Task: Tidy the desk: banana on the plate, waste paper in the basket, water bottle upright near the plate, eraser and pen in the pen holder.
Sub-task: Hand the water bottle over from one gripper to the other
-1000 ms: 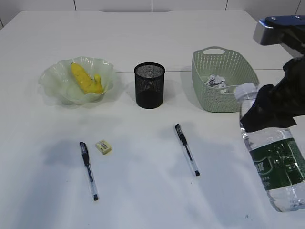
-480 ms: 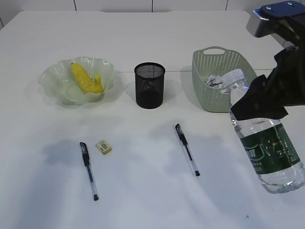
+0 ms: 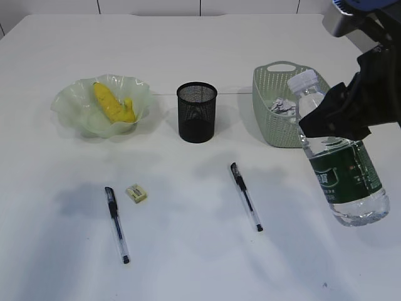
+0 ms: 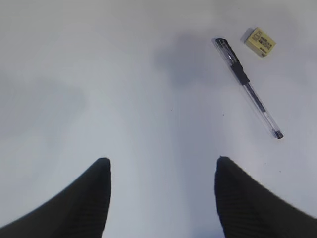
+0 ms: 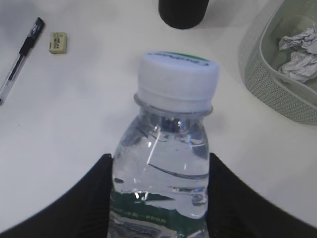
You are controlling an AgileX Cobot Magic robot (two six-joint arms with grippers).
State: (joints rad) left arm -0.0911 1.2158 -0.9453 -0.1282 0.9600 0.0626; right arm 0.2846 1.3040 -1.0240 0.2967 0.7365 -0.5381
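The right gripper [image 5: 158, 198] has its two black fingers closed on the sides of a clear plastic water bottle [image 3: 341, 169]. The bottle is held up in the air over the right side of the smooth white counter [image 3: 188, 263], a little tilted. It has a white ridged cap, water inside and a dark green label.

The left gripper [image 4: 161, 198] hangs over bare counter with its dark, ribbed fingers spread apart and nothing between them.

A yellow banana [image 3: 113, 103] lies in a wavy, see-through green plate [image 3: 69, 103]. A round black mesh pen holder [image 3: 197, 111] stands in the middle. Crumpled waste paper [image 3: 283, 106] sits in a green basket [image 3: 269, 88] full of little holes. A small yellow eraser [image 3: 136, 193] lies just beside a pen [image 3: 116, 223]. A second pen [image 3: 245, 195] lies nearer the bottle.
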